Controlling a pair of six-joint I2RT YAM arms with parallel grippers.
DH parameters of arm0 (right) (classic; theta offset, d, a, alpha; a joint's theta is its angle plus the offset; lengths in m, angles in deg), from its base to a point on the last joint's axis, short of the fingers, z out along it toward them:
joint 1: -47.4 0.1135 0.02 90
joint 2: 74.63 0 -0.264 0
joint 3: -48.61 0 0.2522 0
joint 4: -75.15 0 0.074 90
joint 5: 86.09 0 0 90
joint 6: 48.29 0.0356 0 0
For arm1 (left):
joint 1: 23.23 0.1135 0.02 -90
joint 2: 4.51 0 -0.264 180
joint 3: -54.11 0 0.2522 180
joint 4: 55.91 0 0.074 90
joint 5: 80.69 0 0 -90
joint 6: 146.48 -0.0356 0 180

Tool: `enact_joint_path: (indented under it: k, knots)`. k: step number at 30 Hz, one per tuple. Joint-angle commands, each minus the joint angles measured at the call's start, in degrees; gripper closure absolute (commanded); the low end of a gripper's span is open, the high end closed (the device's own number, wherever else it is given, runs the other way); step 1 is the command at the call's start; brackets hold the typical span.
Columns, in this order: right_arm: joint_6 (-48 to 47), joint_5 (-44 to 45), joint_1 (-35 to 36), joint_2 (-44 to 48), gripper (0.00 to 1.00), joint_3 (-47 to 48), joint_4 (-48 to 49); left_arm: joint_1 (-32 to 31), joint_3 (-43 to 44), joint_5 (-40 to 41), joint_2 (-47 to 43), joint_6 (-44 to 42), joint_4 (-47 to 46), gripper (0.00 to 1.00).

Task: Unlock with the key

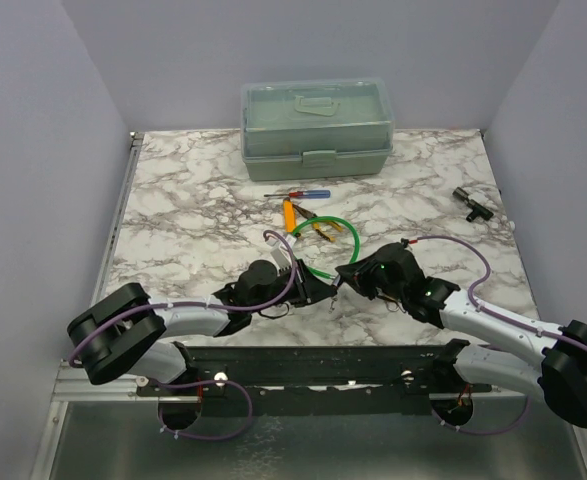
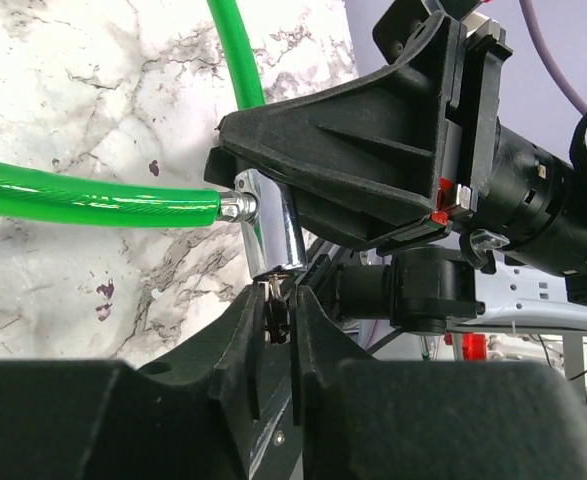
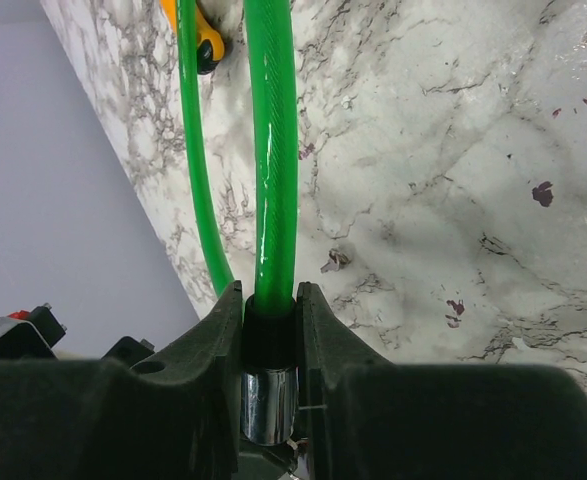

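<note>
A green cable lock (image 1: 345, 232) lies looped on the marble table. Its chrome lock barrel (image 2: 277, 232) is held up between the two arms. My right gripper (image 3: 270, 335) is shut on the barrel (image 3: 269, 405) and its black collar, with the green cable (image 3: 271, 150) running away from it. My left gripper (image 2: 276, 318) is shut on the small silver key (image 2: 272, 298), whose tip meets the barrel's lower end. In the top view both grippers meet near the table's front middle, the left (image 1: 318, 291) and the right (image 1: 347, 275); the key is hidden there.
A pale green toolbox (image 1: 316, 128) stands at the back. A red-and-blue screwdriver (image 1: 298, 195) and orange-handled pliers (image 1: 308, 222) lie in front of it, near the cable loop's far side. A small black part (image 1: 470, 203) lies at the right edge.
</note>
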Motion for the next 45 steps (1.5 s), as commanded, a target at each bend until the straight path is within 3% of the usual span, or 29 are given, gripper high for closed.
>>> enact_joint_path:
  k: [1,7,18,32,45]
  knots:
    - [0.14,-0.40,0.31,1.20,1.00,0.03,-0.18,-0.21,0.97,-1.49,1.17,-0.50,-2.47,0.83]
    - [-0.38,0.11,0.26,1.13,1.00,0.43,-1.17,-0.21,1.57,-1.46,2.38,-0.69,-2.54,1.00]
    - [-1.78,0.77,0.29,-1.33,1.00,4.98,-9.01,-0.21,6.41,-1.96,4.94,-6.76,4.93,1.00]
    - [-3.12,1.04,0.27,-4.72,1.00,11.89,-16.79,-0.60,15.99,2.40,1.66,-20.76,27.09,1.00]
    - [-6.47,0.69,0.29,-7.12,1.00,20.09,-22.78,-5.08,26.89,15.11,1.08,-32.07,44.89,1.00]
